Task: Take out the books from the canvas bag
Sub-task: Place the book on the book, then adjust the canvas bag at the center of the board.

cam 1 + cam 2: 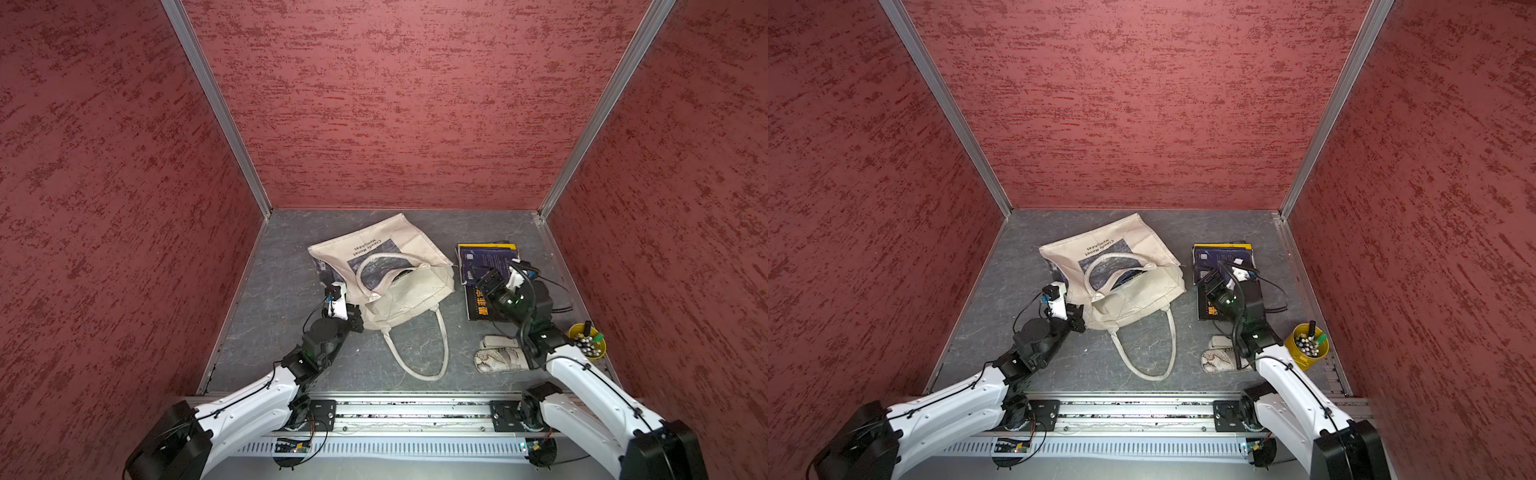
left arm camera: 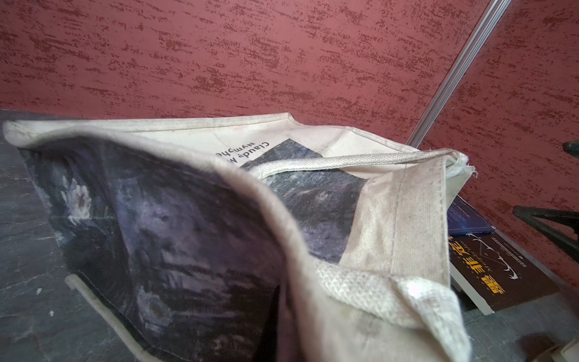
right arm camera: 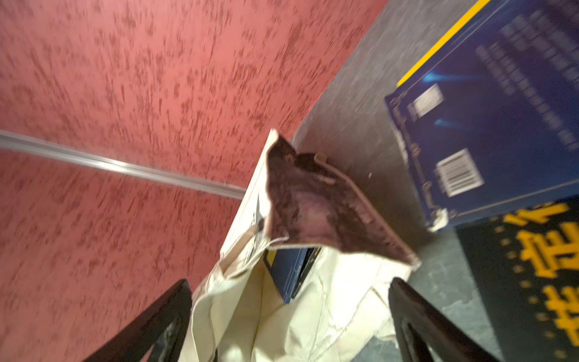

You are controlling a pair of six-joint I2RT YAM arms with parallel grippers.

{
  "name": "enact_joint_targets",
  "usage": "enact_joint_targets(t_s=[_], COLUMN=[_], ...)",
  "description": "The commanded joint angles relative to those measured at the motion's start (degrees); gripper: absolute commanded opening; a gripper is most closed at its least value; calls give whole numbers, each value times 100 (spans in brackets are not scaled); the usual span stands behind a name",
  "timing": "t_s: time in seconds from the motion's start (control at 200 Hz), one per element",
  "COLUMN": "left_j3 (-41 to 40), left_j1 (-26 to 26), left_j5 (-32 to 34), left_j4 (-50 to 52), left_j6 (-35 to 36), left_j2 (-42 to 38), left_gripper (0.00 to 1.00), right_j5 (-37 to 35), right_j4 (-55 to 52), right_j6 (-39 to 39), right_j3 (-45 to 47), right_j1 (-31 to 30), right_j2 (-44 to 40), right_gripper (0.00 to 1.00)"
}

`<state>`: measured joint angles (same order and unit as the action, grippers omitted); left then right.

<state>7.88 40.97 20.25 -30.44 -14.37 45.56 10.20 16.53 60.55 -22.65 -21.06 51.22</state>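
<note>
bag [image 1: 386, 266]: floppy cream tote, blue-grey print, lying on the tabletop [image 1: 286, 332] | left jaws: you're pinching its rim, clamped tight | right jaws: hanging wide open, empty, over the books [image 1: 484, 257] stacked beside it | one dark blue book [image 3: 289, 275] is peeking from the mouth, looking thin, stiffish, slick; try grabbing its exposed edge

A patterned white pouch [image 1: 1219, 360] lies near a yellow pen cup [image 1: 1296, 354].

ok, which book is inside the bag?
The dark book with a yellow strip, poking from the mouth of the bag. The blue book and the black book with orange lettering lie outside on the table.
</note>
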Motion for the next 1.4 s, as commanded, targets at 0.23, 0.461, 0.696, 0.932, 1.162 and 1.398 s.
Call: enact_joint_targets(t_s=[0.23,0.461,0.696,0.932,1.162,1.398], left_j3=[272,386,338,303,500,1313], left_j1=[51,40,-29,-28,32,1216], left_j5=[54,-95,333,663,673,1816], left_j4=[142,221,1168,2195,3143,4233], left_j6=[-572,-488,-949,-1264,-1357,-817], left_j2=[56,-133,-614,-970,-1520,-1663], left_gripper=[6,0,0,10,65,100], right_j5=[-1371,-2197,-1987,-2036,-2654,-2936], right_j4=[2090,2574,4251,5363,4570,4477], right_j6=[-23,8,389,484,106,-212], right_j3=[894,832,668,504,442,776], right_j1=[-1861,-3048,-3397,-3486,-3544,-3588], right_j2=[179,1016,2833,4101,3679,3154], right_gripper=[99,99,90,88,90,96])
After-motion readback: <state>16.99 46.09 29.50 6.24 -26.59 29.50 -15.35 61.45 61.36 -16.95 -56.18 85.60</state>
